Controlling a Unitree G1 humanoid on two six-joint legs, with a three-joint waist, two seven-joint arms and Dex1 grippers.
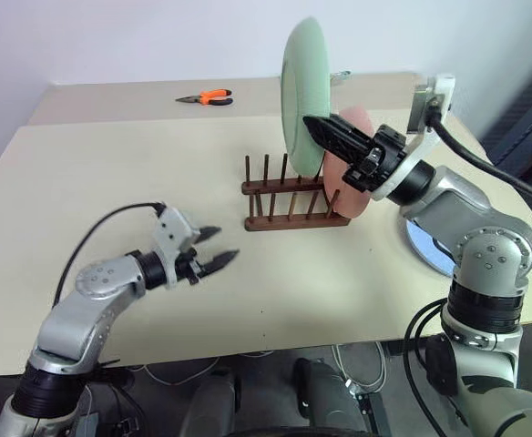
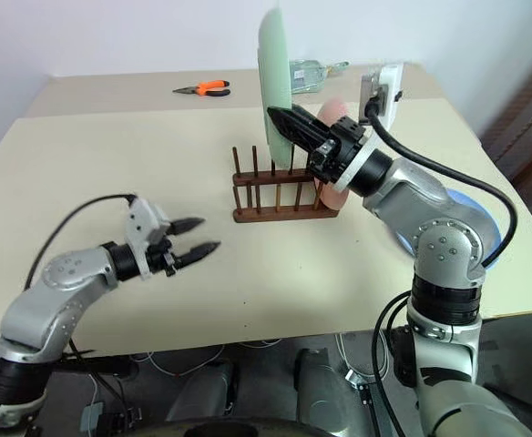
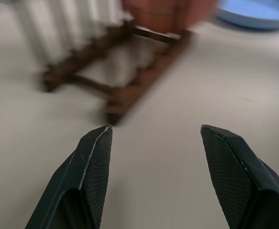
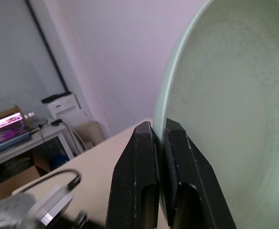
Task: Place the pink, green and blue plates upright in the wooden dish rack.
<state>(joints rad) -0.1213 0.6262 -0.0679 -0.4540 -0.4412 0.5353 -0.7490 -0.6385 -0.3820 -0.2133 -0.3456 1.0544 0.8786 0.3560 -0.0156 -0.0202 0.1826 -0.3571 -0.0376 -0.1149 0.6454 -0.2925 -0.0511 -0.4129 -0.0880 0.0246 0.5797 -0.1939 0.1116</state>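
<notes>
My right gripper (image 1: 310, 123) is shut on the rim of the pale green plate (image 1: 302, 82), which it holds upright in the air above the wooden dish rack (image 1: 289, 198). In the right wrist view both fingers (image 4: 144, 157) pinch the green plate's (image 4: 225, 109) edge. The pink plate (image 1: 350, 182) stands upright at the rack's right end. Partly hidden behind my right arm, the blue plate (image 2: 481, 215) lies flat on the table. Low over the table, left of the rack, my left gripper (image 1: 225, 243) is open and holds nothing; it points toward the rack (image 3: 120, 90).
Orange-handled pliers (image 1: 209, 97) lie at the back of the table. A glass bottle (image 2: 316, 73) lies behind the green plate. The table's front edge (image 1: 248, 350) runs just below my left arm.
</notes>
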